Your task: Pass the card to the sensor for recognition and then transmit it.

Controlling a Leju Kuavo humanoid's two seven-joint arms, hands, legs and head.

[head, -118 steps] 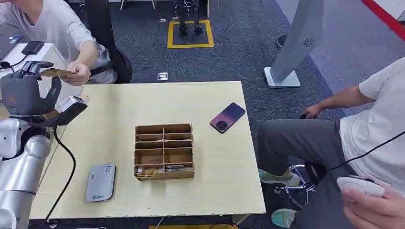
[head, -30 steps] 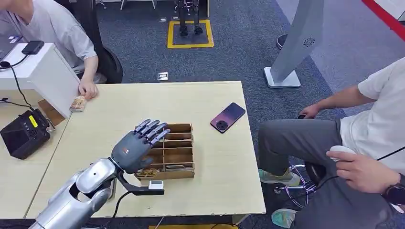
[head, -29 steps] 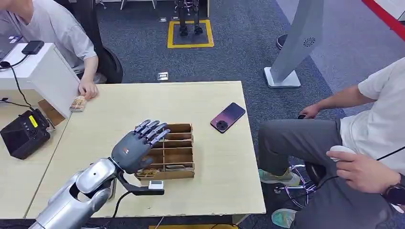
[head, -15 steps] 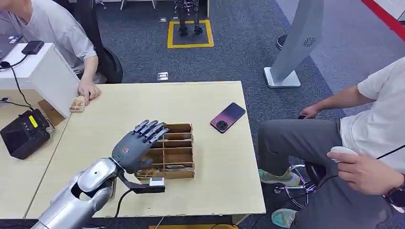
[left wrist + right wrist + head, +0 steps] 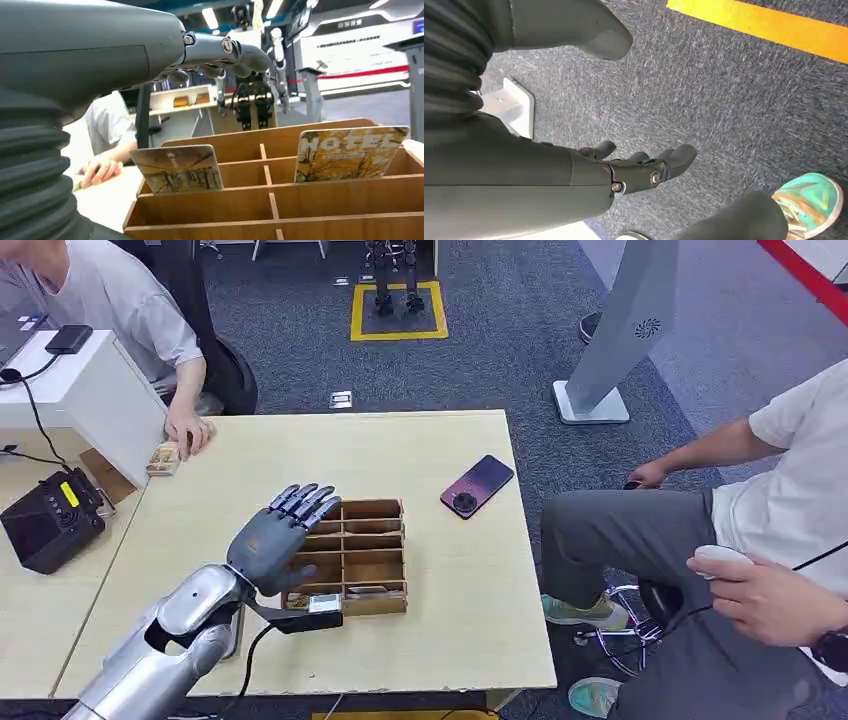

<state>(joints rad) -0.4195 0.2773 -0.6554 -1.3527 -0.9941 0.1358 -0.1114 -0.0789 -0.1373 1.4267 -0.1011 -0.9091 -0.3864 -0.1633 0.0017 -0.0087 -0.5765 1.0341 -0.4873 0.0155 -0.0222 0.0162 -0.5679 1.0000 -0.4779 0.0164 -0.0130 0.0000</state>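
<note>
My left hand [image 5: 272, 545] hovers with fingers spread over the left side of the wooden compartment box [image 5: 376, 606] and holds nothing. In the left wrist view its fingers [image 5: 220, 50] stretch above the box [image 5: 320, 197], where two cards stand upright: a tree-patterned card [image 5: 177, 168] and a "HOTEL" card [image 5: 347, 152]. The grey flat sensor [image 5: 234, 632] lies near the table's front left, mostly hidden under my forearm. My right hand [image 5: 639, 170] hangs above the carpet with extended fingers, nothing in it.
A person at the far left rests a hand [image 5: 188, 430] beside a small card stack [image 5: 163, 457]. A phone [image 5: 477, 485] lies to the right of the box. A black device [image 5: 45, 520] sits on the side table. Another person sits at the right.
About four seconds ago my left hand was raised at the far left, where a person was taking a card from it. Over the last second it drifted slightly back and left over the box.
</note>
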